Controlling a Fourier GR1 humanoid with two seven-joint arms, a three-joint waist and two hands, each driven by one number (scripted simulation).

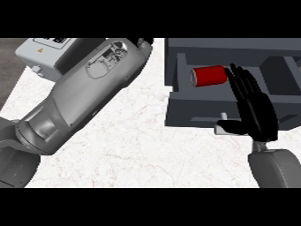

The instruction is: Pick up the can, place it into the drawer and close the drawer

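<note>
A red can (pixel 209 76) lies on its side inside the open grey drawer (pixel 198 110), toward the drawer's left part. My right hand (pixel 253 108) stands just right of the can with straight fingers pointing up; the fingertips reach beside the can's right end and hold nothing. The thumb sticks out left over the drawer's front, near its pale handle (pixel 222 117). My left forearm (pixel 87 92) slants up across the left of the view; its hand is hidden beyond the top edge.
A light grey box (pixel 45 53) with a label sits at the far left of the white marble counter (pixel 140 154). The drawer cabinet's top (pixel 237 44) runs along the back right.
</note>
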